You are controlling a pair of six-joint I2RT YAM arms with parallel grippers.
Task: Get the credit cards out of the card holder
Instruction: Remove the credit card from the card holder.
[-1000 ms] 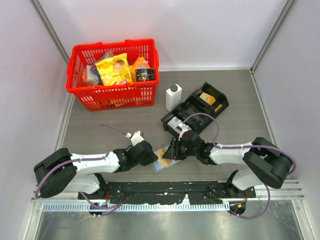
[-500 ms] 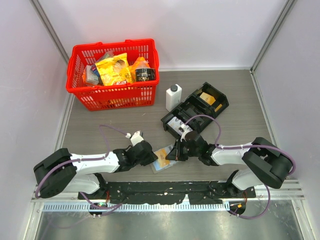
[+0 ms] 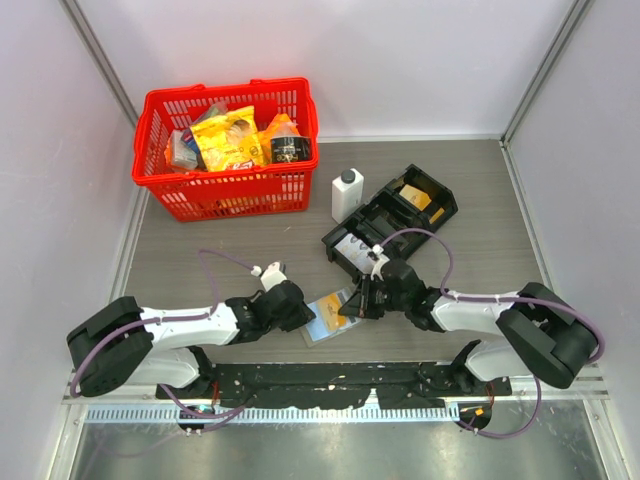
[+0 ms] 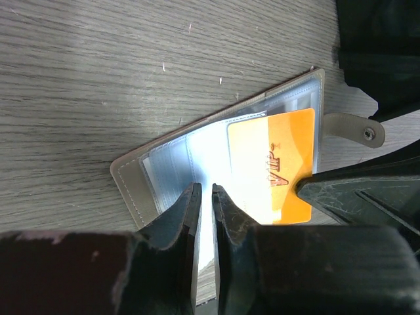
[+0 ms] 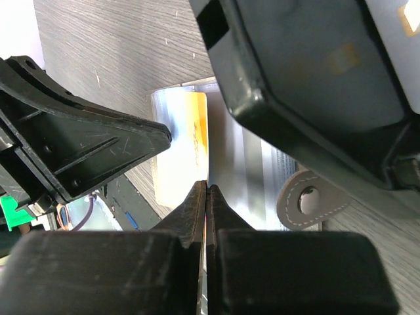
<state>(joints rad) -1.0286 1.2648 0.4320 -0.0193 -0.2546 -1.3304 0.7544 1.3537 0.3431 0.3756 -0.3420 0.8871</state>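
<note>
On the table [image 3: 200,265], between the arms, the card holder [image 3: 327,320] lies open, light, floppy and likely to slide, one leaf seemingly nipped by the almost-closed left gripper [image 4: 205,191], while the right gripper [image 5: 207,188], pressed together, meets the stiff, slick orange card [image 4: 275,164] at its exposed edge, the best place to hold it.

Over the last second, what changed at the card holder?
The right gripper closed from open onto the edge of the orange card, its arm shifting slightly right. The left gripper still pinches the card holder; the card has slid a little right, while holder, black tray and red basket have not moved.
</note>
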